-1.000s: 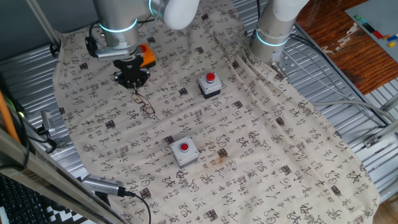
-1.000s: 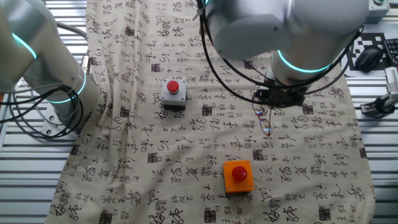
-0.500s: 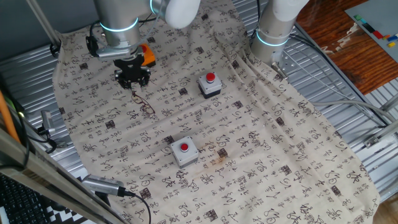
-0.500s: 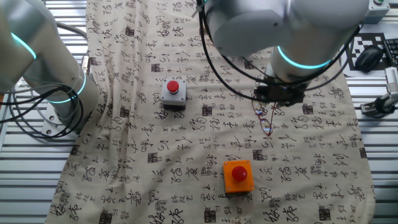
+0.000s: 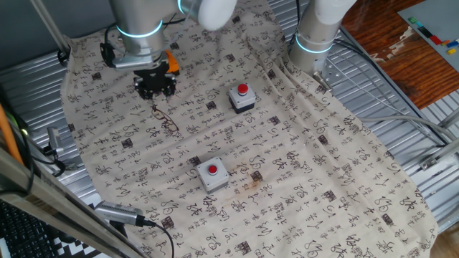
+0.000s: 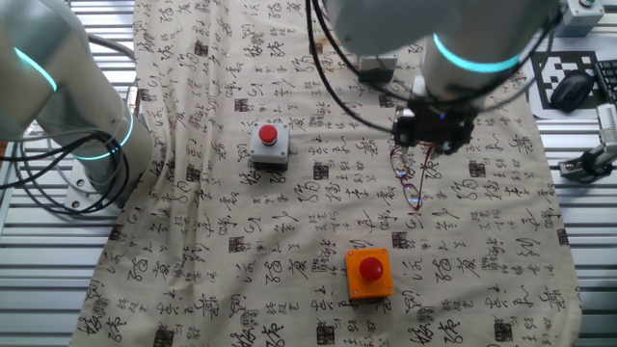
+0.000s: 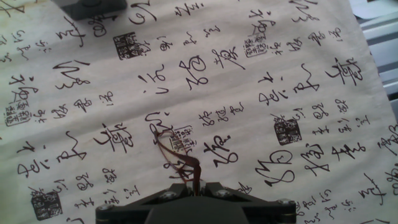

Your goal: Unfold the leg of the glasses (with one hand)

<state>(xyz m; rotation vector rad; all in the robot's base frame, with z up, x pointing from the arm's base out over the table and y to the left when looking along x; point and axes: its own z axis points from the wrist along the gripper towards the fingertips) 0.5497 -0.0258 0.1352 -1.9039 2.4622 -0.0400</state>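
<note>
In one fixed view the glasses (image 5: pixel 165 120) lie on the cloth (image 5: pixel 308 165) just below the gripper (image 5: pixel 155 87). One button box (image 5: pixel 242 98) sits right of them, another (image 5: pixel 211 173) nearer the camera, and a third (image 6: pixel 369 272) beyond the gripper.

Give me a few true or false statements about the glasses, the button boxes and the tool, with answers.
1. The glasses lie on the printed cloth. True.
2. The tool is above the orange box. False: it is above the glasses, apart from that box.
3. Three button boxes are on the cloth. True.
4. Every box is grey. False: one is orange.
5. A grey box sits on the glasses. False: they lie apart.
</note>
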